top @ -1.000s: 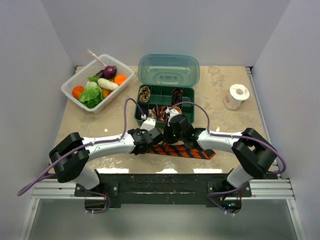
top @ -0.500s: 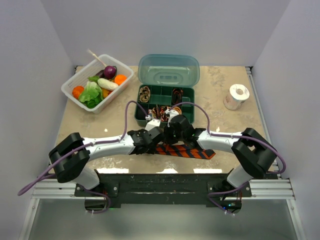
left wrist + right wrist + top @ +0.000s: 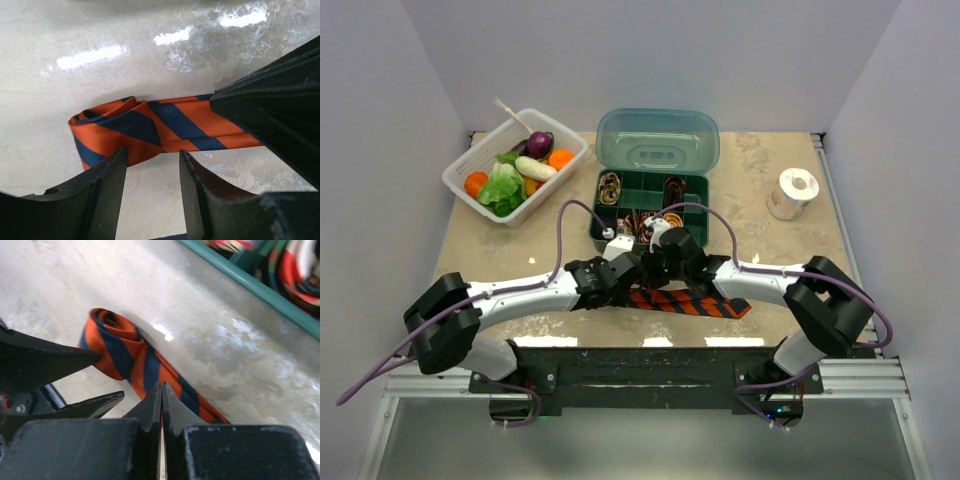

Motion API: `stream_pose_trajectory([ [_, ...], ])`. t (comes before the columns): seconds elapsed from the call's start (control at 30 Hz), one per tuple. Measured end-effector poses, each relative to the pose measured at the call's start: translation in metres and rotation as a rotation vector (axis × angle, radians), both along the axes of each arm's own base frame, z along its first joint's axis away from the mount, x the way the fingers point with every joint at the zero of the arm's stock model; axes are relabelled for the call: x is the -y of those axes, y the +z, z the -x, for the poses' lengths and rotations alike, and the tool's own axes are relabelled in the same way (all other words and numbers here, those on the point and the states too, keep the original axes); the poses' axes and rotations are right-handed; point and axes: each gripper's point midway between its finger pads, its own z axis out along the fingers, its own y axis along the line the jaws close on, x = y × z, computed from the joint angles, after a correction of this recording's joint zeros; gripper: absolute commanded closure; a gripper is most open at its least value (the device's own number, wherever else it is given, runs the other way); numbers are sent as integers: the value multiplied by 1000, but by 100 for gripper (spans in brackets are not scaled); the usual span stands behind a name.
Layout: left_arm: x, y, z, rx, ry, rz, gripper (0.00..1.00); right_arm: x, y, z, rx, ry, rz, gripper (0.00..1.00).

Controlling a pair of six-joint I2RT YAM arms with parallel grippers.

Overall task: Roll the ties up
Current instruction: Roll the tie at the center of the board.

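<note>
Black ribbed left claw [image 3: 151, 161] spread; the loosely coiled end of the tie [image 3: 132, 131] lies just past its gap. Woven cloth, orange with navy diagonals. The flat tail runs right along the near table [image 3: 520, 240], under the right claw [image 3: 161, 389], pressed together; whether nipping or pinning, cannot tell. Left is nearer the coil.

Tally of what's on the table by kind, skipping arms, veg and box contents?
Striped tie: 1
Green box: 1
White basket: 1
Paper roll: 1
Total: 4
</note>
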Motion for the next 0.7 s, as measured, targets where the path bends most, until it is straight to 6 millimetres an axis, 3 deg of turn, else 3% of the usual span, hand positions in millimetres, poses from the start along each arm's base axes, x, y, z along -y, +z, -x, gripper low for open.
stream_pose_trajectory([
  [0.37, -22, 39, -9, 93, 93, 77, 44, -45, 33, 7, 57, 87, -85, 100],
  [0.7, -73, 21, -18, 69, 228, 243, 26, -59, 4, 11, 6, 121, -45, 100],
])
